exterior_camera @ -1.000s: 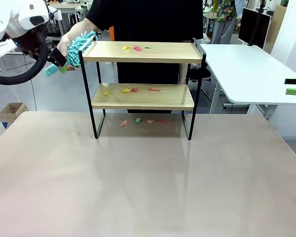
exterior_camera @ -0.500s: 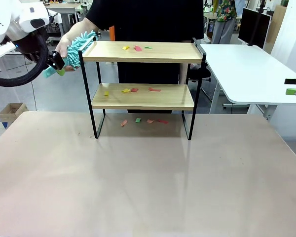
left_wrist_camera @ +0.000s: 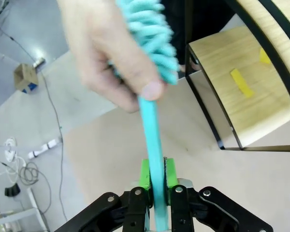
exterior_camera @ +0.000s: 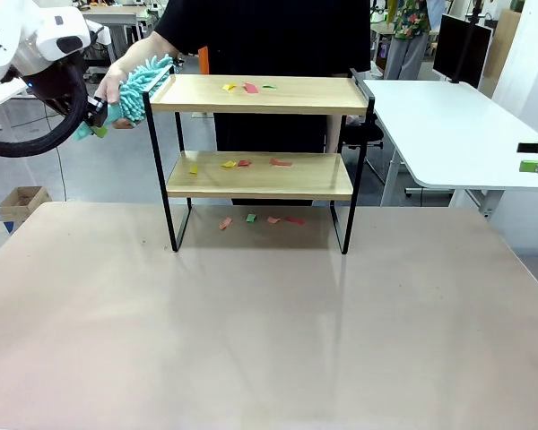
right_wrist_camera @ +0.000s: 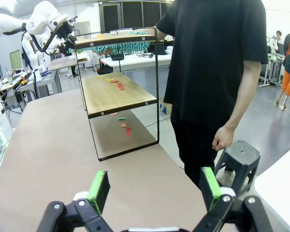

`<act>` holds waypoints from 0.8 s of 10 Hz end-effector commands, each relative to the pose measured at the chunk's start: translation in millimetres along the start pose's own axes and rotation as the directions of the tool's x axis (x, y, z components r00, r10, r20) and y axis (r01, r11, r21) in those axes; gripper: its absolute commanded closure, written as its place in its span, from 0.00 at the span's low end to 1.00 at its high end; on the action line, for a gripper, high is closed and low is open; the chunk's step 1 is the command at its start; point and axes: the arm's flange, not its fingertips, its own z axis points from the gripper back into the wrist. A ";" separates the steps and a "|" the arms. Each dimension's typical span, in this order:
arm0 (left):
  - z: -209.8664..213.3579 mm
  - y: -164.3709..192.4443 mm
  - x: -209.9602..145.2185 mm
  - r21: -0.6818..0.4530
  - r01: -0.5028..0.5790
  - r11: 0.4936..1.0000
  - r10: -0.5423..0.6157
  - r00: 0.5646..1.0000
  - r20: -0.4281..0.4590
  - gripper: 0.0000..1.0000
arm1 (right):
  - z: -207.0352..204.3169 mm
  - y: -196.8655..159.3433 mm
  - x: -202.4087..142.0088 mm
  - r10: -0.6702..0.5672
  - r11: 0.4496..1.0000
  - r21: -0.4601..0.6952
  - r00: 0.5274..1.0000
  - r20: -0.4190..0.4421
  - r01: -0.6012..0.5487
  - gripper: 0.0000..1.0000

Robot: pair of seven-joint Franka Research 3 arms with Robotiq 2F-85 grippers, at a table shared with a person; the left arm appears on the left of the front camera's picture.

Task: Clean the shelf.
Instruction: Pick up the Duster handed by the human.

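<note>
The shelf (exterior_camera: pixel 314 94) stands at the table's far middle, with small coloured paper scraps (exterior_camera: pixel 249 88) on both wooden boards. At its top left corner a person's hand (exterior_camera: pixel 115 82) holds a teal fluffy duster (exterior_camera: pixel 145 82) by the head. My left gripper (exterior_camera: pixel 97 115) is shut on the duster's handle (left_wrist_camera: pixel 152 130), just below the hand (left_wrist_camera: pixel 106 63), and the lower board (left_wrist_camera: pixel 232 96) lies beyond. My right gripper (right_wrist_camera: pixel 154 186) is open with nothing between its fingers, far off at the right edge (exterior_camera: pixel 527 156). In the right wrist view the shelf (right_wrist_camera: pixel 116 94) appears end-on, with the duster (right_wrist_camera: pixel 125 47) along its top.
More paper scraps (exterior_camera: pixel 260 219) lie on the table under the shelf. The person (right_wrist_camera: pixel 208 72) stands right behind the shelf. A white table (exterior_camera: pixel 448 125) is at the right, a black stool (right_wrist_camera: pixel 239 157) is beside the person, and a cardboard box (exterior_camera: pixel 20 202) sits on the floor at left.
My left gripper has shut on the duster's handle and shifted slightly down. The person's hand still holds the duster head. The right arm has not moved.
</note>
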 end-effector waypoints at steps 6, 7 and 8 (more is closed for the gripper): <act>7.7 3.8 -0.2 0.094 -0.103 0.990 0.102 0.995 0.017 1.00 | -0.8 0.5 3.0 0.005 1.000 0.001 1.000 -0.002 -0.005 0.00; 8.1 5.3 0.2 0.084 -0.114 0.990 0.112 0.993 0.029 1.00 | -0.8 0.5 3.0 0.005 1.000 0.001 1.000 -0.002 -0.005 0.00; 3.0 5.9 0.0 0.058 -0.081 0.995 0.081 0.997 -0.002 1.00 | -0.8 0.5 3.0 0.005 1.000 0.001 1.000 -0.002 -0.005 0.00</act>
